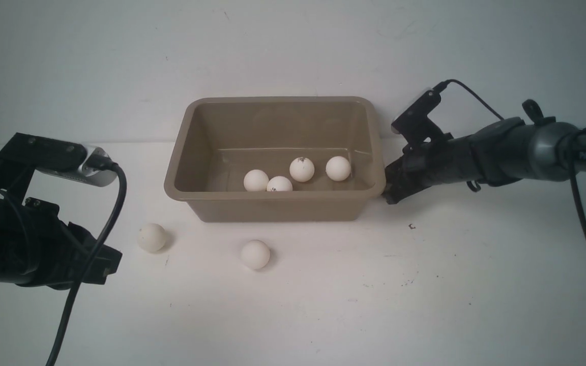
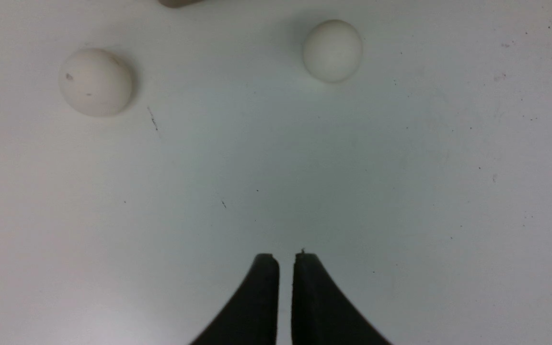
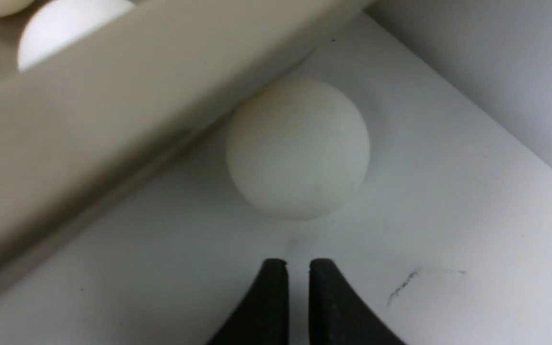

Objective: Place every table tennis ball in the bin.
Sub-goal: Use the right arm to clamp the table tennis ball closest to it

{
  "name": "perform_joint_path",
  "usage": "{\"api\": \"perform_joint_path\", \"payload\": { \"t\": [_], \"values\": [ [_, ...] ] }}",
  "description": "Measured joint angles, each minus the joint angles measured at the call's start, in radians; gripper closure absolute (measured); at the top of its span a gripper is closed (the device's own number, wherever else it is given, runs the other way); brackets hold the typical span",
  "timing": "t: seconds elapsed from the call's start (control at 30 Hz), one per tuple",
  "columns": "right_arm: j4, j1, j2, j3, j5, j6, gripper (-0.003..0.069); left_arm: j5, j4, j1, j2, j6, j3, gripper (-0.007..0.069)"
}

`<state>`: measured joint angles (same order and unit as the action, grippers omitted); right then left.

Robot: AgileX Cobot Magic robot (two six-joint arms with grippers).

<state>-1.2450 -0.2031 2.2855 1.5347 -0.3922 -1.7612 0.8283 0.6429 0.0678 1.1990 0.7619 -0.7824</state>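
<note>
White table [image 1: 425, 305], matte and evenly lit, with a scuffed, speckled surface. One small dark speck [image 1: 412, 226] lay right of centre, and a scatter of finer dots [image 1: 405, 282] lay nearer the camera. A plain pale wall [image 1: 293, 46] stood behind and met the table along a straight seam. Left wrist view: a short dark scratch [image 2: 153, 119] on the tabletop. Right wrist view: a thin grey smear [image 3: 403, 286] on the table, where the wall rose along its edge.
</note>
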Motion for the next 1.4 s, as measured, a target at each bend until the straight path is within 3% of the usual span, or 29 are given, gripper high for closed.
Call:
{"api": "perform_joint_path", "payload": {
  "t": [0.13, 0.3, 0.33, 0.43, 0.57, 1.4],
  "values": [
    [-0.005, 0.0, 0.0, 0.0, -0.039, -0.044, 0.0585, 0.002, 0.0, 0.0, 0.0, 0.0, 0.0, 0.0594],
    [-0.065, 0.0, 0.004, 0.0, -0.026, -0.138, 0.0452, 0.002, 0.0, 0.0, 0.0, 0.0, 0.0, 0.0594],
    [-0.068, 0.0, 0.004, 0.0, -0.025, -0.142, 0.0452, 0.002, 0.0, 0.0, 0.0, 0.0, 0.0, 0.0594],
    [-0.121, 0.0, 0.005, 0.003, -0.008, -0.197, 0.0347, 0.002, 0.0, 0.0, 0.0, 0.0, 0.0, 0.0594],
    [-0.18, 0.0, 0.009, 0.006, 0.005, -0.254, 0.0288, 0.002, 0.0, 0.0, 0.0, 0.0, 0.0, 0.0594],
    [-0.225, 0.0, 0.156, 0.231, -0.014, -0.274, 0.0273, 0.003, 0.0, 0.0, 0.0, 0.0, 0.0, 0.0594]
  ]
}}
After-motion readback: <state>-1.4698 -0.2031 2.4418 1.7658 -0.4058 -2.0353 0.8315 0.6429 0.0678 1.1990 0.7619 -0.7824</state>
